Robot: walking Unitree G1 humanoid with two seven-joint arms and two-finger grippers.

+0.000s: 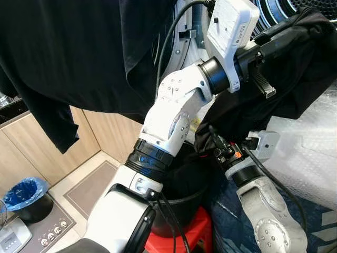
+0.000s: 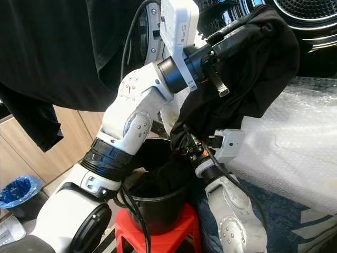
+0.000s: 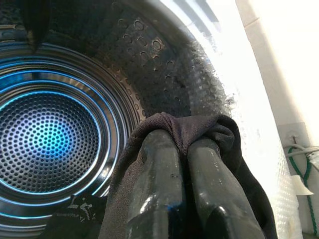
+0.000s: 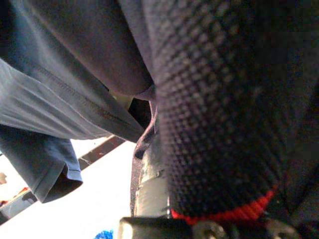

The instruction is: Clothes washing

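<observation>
Laundry corner: washer drum (image 3: 50, 134) lit blue, black bucket (image 2: 158, 203) on red stool (image 2: 158, 234) below. Left gripper (image 3: 187, 144) raised at drum mouth, jaws pinched tight on black garment (image 2: 253, 68), bulk trailing down toward bucket. Drum straight ahead of left jaws, nearer arm. Right gripper (image 2: 187, 145) low in hanging cloth; jaw state cannot be told.

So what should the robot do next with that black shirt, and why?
Probably push the left pincer a little farther into the washer drum before letting go. Its fingers are shut on the black shirt right at the drum's mouth, and most of the cloth hangs outside, down toward the black bucket.
</observation>
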